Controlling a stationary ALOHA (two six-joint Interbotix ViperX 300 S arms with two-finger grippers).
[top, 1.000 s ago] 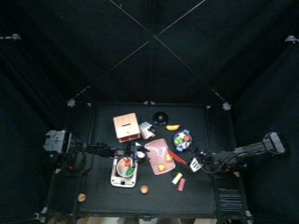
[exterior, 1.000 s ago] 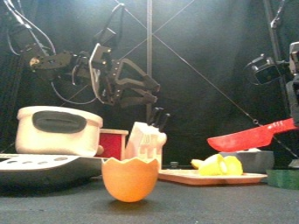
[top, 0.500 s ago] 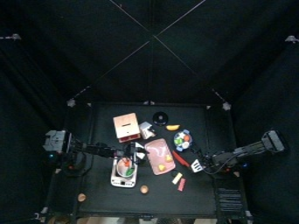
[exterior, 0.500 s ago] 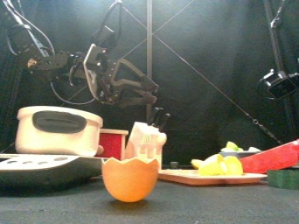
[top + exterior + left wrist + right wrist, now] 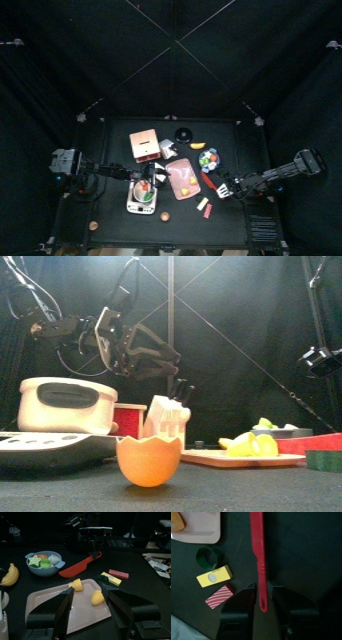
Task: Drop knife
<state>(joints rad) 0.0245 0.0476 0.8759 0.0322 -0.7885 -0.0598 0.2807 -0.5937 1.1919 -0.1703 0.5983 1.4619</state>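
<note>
The knife (image 5: 258,562) is red and stands on its edge on the black table, shown also as the knife (image 5: 80,564) and low at the right as the knife (image 5: 318,439). My right gripper (image 5: 262,604) stands over the handle end, its jaws open on both sides of the handle. From above, the right gripper (image 5: 227,187) is at the table's right front, by the knife (image 5: 214,181). My left gripper (image 5: 90,607) is open and holds nothing, hanging above the pink cutting board (image 5: 53,609). The left gripper (image 5: 138,172) is left of the middle.
Yellow fruit pieces (image 5: 97,597) lie on the board. A blue bowl (image 5: 43,568) of fruit and a banana (image 5: 10,574) sit beyond it. A yellow block (image 5: 215,576), a red striped block (image 5: 218,595) and a green ring (image 5: 208,557) lie beside the knife. An orange eggshell cup (image 5: 148,461) stands in front.
The right arm has come down and the knife has gone from tilted in the air to standing on its edge on the table. The left arm has not moved.
</note>
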